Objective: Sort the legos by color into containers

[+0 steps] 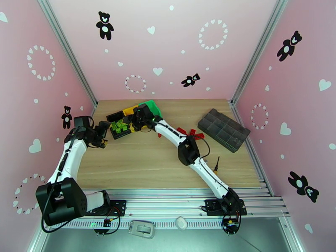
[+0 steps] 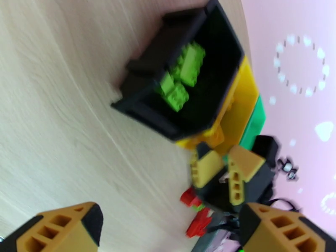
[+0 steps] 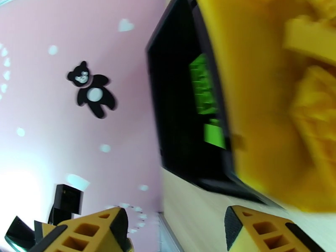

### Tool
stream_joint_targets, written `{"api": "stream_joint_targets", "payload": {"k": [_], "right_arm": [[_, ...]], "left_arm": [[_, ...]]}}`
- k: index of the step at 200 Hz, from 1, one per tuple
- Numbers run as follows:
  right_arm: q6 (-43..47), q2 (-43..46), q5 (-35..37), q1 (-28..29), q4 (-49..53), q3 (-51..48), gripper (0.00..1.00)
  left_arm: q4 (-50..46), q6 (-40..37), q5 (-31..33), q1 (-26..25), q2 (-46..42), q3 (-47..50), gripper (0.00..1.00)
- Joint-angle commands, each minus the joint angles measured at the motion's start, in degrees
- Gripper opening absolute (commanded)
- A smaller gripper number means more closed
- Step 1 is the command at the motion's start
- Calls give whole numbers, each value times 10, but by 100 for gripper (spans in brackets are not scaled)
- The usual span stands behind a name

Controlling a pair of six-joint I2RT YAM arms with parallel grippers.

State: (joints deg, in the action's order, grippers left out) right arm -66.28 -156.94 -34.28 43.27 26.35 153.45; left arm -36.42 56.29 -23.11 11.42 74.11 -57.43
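Three joined containers stand at the back left: a black bin (image 1: 119, 127) holding light green legos (image 1: 121, 126), a yellow bin (image 1: 129, 111) and a green bin (image 1: 152, 107). My right gripper (image 1: 140, 116) hovers over the yellow bin, open with nothing between its fingers. In the right wrist view, yellow legos (image 3: 319, 93) lie blurred in the yellow bin (image 3: 252, 101), with the black bin (image 3: 180, 106) beside it. My left gripper (image 1: 103, 133) stands open and empty just left of the black bin (image 2: 185, 80). Red legos (image 1: 190, 133) lie on the table beside the right arm.
A flat dark grey compartment tray (image 1: 224, 129) sits at the right. A black pen-like tool (image 1: 217, 163) lies near the right arm. The wooden table (image 1: 138, 164) has pink walls around it.
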Motion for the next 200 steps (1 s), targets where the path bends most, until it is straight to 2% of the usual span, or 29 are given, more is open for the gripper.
{"api": "stream_joint_targets", "payload": {"k": [1,24,47,83,120,159,200], "right_arm": [[156,150,55,-34,164,-50,64],[218,226,127,-69,264,-136,62],[255,280,180,-106,319,-234,53],[304,298,235,-152,363,-313,47],[339,237,248,-173,392,-257,37],[357,167,254,-177,422,-187,24],[358,141,254,-177,414,-178,23]], "left_arm": [[-5,-19,18,-62,22,-5,90],[-2,-22,50,-147,58,-30,89],[-5,-24,76,-226,109,-62,88],[18,2,86,-304,173,-96,87],[8,2,87,-342,229,-155,86],[2,7,88,-347,243,-172,86],[-15,4,94,-347,242,-175,86]]}}
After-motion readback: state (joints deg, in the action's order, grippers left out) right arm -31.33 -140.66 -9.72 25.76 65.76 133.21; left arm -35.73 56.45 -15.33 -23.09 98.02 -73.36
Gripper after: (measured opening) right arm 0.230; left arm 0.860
